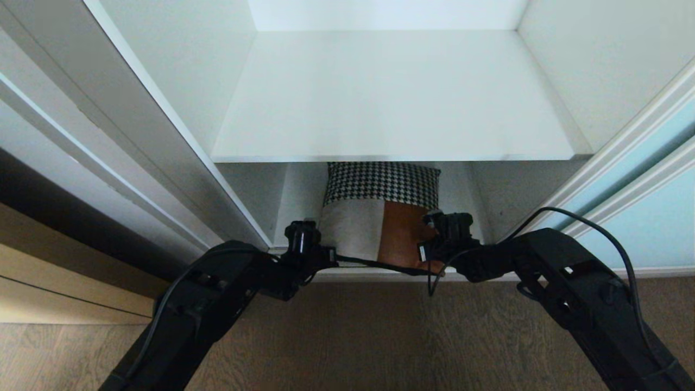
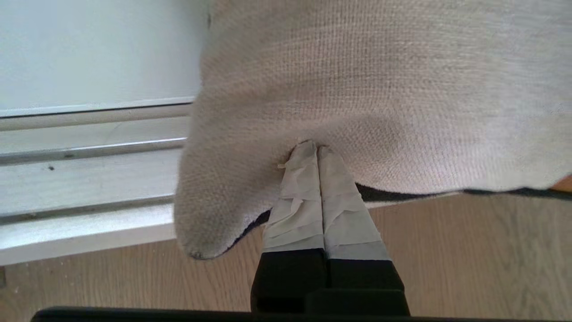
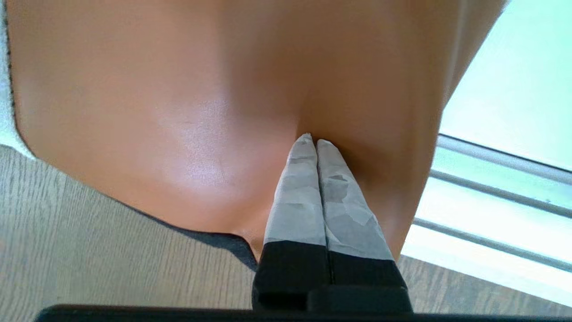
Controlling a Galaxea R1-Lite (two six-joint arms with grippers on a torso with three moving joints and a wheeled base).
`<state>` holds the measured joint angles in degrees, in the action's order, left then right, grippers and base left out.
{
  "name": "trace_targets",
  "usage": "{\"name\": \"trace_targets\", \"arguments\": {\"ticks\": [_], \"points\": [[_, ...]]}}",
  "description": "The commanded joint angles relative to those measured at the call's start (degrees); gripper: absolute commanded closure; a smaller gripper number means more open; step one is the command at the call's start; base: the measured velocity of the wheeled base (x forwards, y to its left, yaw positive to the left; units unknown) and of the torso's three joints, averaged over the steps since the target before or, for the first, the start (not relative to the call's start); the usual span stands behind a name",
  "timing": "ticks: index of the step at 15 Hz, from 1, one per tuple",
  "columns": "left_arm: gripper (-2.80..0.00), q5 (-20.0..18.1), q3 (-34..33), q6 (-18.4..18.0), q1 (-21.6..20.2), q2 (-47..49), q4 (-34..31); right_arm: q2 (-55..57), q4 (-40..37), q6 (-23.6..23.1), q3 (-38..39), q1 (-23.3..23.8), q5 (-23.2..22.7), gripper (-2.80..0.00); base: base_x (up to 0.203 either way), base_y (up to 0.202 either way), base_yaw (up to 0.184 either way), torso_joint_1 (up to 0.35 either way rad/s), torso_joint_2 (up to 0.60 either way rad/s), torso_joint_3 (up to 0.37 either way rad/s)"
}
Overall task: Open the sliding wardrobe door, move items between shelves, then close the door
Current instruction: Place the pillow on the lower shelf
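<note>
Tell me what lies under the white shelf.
Under the white shelf lies a cushion: houndstooth behind, beige and tan-brown in front. Both shut grippers, left and right, press against its front. The shelf hides whatever is behind it.

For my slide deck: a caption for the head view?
Both shut grippers, left and right, press a patchwork cushion under the white shelf.

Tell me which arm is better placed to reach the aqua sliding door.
Probably the right: the right gripper presses the cushion on its brown side, nearest the sliding door.
</note>
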<state>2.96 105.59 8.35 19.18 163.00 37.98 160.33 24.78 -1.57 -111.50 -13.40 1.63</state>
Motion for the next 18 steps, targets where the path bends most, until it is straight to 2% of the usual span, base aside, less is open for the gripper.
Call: {"name": "trace_targets", "arguments": {"ticks": [1,5,8,12,16,18], "points": [[0.0,-0.5,-4.4,0.3,0.1,-3.1,1.7,-0.5,0.4,0.2,0.1,-0.7,0.0,0.0,0.0,0.0,0.0,0.0,0.0,0.0],[0.0,-3.4,-14.0,1.1,0.1,-9.0,8.2,-4.5,0.5,2.2,2.4,-2.7,0.0,0.0,0.0,0.0,0.0,0.0,0.0,0.0],[0.0,-8.7,-22.4,1.3,0.3,-13.3,12.7,-7.7,0.4,4.4,6.3,-3.8,0.0,0.0,0.0,0.0,0.0,0.0,0.0,0.0],[0.0,-9.8,-21.3,1.2,0.2,-12.9,7.7,-10.8,-0.3,6.7,16.9,-6.6,-0.6,0.0,0.0,0.0,0.0,0.0,0.0,0.0],[0.0,-9.7,-19.5,1.1,0.2,-10.4,7.7,-7.5,-2.9,7.0,15.7,-6.7,-0.6,0.0,0.0,0.0,0.0,0.0,0.0,0.0],[0.0,-9.6,-19.1,1.1,0.2,-9.9,7.6,-5.0,-4.7,7.1,12.4,-6.6,-0.1,0.0,0.0,0.0,0.0,0.0,0.0,0.0]]}}
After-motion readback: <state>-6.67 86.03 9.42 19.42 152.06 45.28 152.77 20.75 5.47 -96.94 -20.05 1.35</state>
